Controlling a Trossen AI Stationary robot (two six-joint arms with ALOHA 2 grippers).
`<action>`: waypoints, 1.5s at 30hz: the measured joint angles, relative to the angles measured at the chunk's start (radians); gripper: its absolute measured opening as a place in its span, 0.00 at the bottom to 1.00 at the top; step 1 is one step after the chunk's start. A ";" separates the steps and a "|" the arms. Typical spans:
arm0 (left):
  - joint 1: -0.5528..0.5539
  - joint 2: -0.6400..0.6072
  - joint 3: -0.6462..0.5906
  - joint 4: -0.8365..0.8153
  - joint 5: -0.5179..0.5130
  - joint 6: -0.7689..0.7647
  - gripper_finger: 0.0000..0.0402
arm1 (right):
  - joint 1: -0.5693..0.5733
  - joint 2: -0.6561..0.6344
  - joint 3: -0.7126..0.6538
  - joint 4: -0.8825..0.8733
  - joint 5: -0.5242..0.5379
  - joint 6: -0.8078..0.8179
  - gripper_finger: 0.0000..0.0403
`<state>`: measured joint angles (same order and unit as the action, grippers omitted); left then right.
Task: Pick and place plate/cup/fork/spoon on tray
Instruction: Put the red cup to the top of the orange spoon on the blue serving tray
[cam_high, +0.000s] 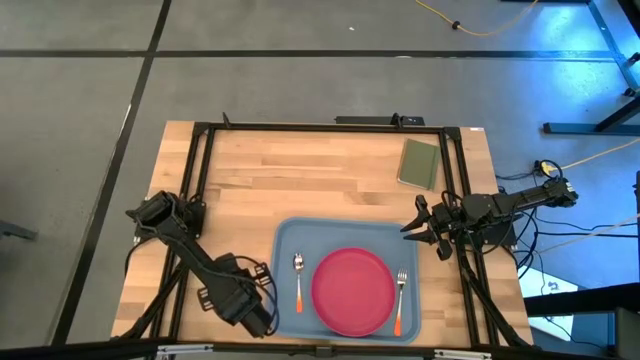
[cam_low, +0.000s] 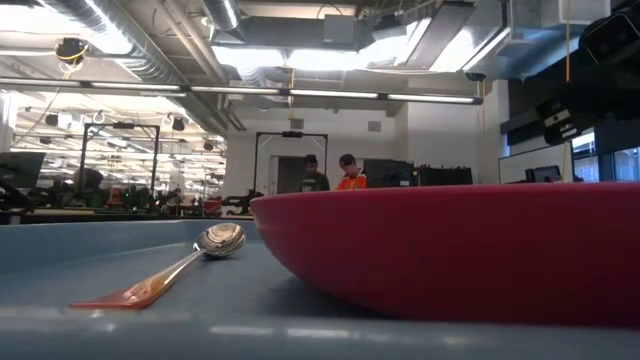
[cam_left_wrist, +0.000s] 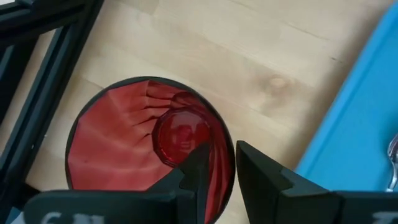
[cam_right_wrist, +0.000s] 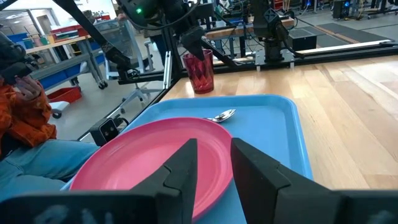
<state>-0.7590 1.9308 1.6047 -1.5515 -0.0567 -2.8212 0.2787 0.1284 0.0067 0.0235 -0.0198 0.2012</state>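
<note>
The left tool is hanging directly over the cup, its two dark fingers sitting close together with only a narrow gap, one finger inside the cup's rim and the other outside it. They have not yet closed on the wall. In the right wrist view the cup is standing upright off the tray's corner, with the left tool coming down onto its rim.

Just beside the left tool, the light blue tray is carrying three of the four items. The spoon is lying nearest the tool, the pink-red plate is sitting beyond it in the middle, and the fork is lying on the plate's far side.

Farther off, the right tool is waiting at the tray's opposite corner, its fingers slightly apart and holding nothing. A small green pad is lying beyond it.

The cup looks like the last piece to place. The next move likely calls for a firm hold, a lift clear of the rim, and a bare patch of tray beside the spoon, without knocking it.
</note>
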 joint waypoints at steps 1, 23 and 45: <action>0.000 0.000 0.000 -0.001 0.000 0.000 0.18 | 0.000 0.000 0.000 0.000 0.000 0.000 0.25; 0.000 0.000 0.000 -0.004 0.000 0.002 0.18 | 0.000 0.000 0.000 0.000 0.000 0.000 0.25; 0.005 0.000 0.001 -0.009 -0.001 0.000 0.11 | 0.000 0.000 0.000 0.000 0.000 0.000 0.25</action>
<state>-0.7542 1.9308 1.6054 -1.5607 -0.0574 -2.8208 0.2789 0.1284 0.0069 0.0235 -0.0197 0.2012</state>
